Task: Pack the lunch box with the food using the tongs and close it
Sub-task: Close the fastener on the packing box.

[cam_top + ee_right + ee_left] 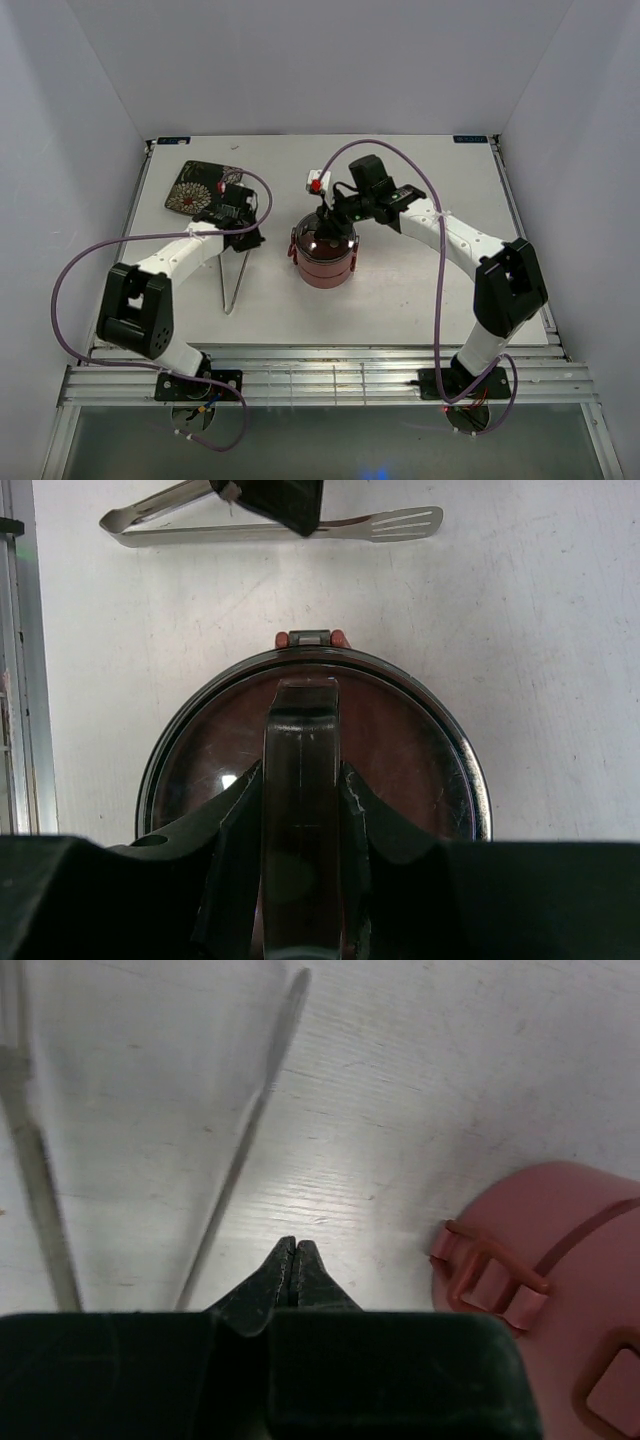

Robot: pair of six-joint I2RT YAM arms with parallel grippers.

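At the near edge of the white bench (420,290), two robot arms rise from their bases. Just beyond the left base, long thin silver metal tongs (395,524) lie flat on the bench. Their joined end points toward the near edge and their two slim arms spread away from it in a narrow V. One arm ends in a slotted, spatula-like tip.

The left gripper (291,1260) hangs low over the open end of the tongs. Its two black fingers are pressed together with nothing between them. In the left wrist view one silver arm runs just to the left of the closed tips, not inside them.

To the right of the tongs, near the middle of the bench, stands the round dark-red stacked lunch box (322,268). A side clasp faces the left gripper. A glossy dark red-brown top lid (400,740) sits on the stack.

The right gripper (302,780) reaches down onto that lid from above. Its fingers sit narrow against both sides of the arched dark metal handle (302,710) that crosses the lid's centre, and they hold it.

Just past the lunch box, a small white and red item (318,181) shows in the top view; it is the cable clip on the right arm's wrist. A dark patterned square plate (195,187) lies at the far left, beyond the left gripper.
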